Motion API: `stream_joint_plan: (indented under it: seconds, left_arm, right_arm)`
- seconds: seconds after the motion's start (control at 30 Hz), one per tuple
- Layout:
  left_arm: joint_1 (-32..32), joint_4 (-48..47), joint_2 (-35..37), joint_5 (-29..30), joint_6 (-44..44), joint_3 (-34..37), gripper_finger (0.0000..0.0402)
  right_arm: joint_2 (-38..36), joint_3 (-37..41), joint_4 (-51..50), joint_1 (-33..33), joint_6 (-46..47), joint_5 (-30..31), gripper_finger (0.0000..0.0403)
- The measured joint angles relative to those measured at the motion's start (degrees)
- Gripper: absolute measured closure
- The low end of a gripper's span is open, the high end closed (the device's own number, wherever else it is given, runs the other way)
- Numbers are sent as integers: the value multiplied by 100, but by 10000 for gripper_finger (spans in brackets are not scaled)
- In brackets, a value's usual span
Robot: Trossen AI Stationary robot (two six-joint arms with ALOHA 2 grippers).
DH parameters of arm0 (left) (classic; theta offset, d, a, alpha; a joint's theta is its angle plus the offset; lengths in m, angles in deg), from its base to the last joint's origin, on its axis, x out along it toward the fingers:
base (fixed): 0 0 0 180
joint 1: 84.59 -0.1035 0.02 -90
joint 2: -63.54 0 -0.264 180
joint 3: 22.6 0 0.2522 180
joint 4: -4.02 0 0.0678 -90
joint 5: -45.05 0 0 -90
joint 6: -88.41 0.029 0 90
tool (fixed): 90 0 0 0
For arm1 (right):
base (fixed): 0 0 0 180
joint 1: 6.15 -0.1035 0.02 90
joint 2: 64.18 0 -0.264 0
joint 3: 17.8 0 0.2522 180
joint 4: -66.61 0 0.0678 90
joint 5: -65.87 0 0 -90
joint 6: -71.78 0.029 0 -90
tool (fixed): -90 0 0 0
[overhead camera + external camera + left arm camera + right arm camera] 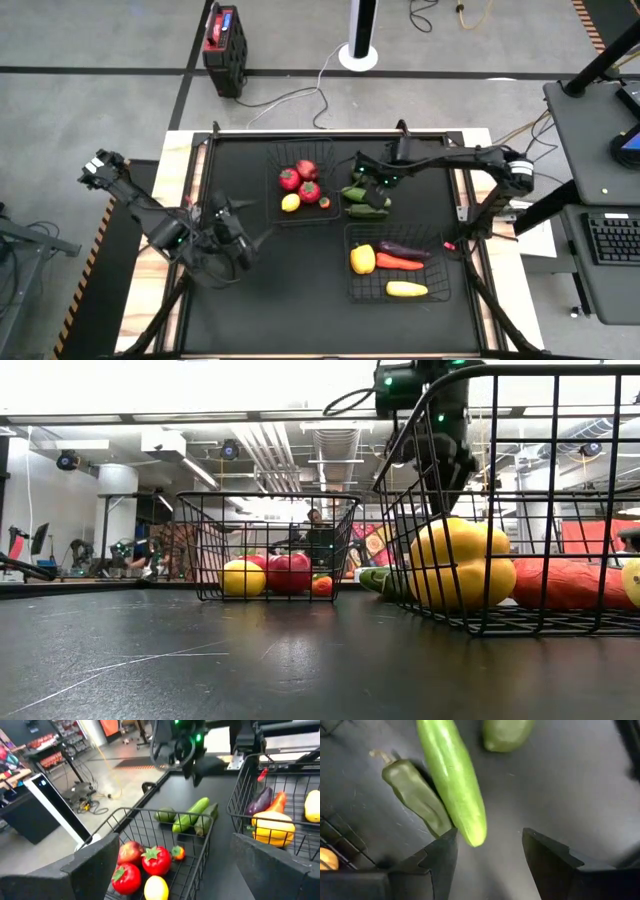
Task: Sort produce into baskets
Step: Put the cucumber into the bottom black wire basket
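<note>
Black mat (pixel 300 300) bears two baskets (pixel 302 185); right end effector (pixel 489 855), fingers apart, hovers over cucumber (pixel 452 780).

Beyond my table sits a red-and-black case (pixel 223 38) on the floor — cables trailing from it. A keyboard (pixel 613 238) rests on the side desk — a white post base (pixel 358 55) stands nearby.

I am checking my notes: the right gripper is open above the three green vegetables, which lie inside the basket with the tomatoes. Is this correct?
Not quite. The right gripper is open above the green vegetables, but the high view shows them on the mat, beside the basket with the tomatoes.
</note>
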Motion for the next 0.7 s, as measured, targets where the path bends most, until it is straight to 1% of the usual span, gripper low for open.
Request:
stream_joint_plan:
  seconds: [0.1,0.23,0.6,0.7]
  left_arm:
    - [84,1,5,115,-2,0,39]
    - [128,-5,11,132,-68,0,39]
    - [177,-14,9,129,-105,2,39]
    - [177,-14,9,129,-105,2,39]
  right_arm:
    - [184,13,150,-9,-189,-6,190]
    - [255,154,403,-9,-403,-6,190]
    - [-217,1143,977,2,-562,-60,190]
    - [-287,1458,1324,2,-579,-67,190]
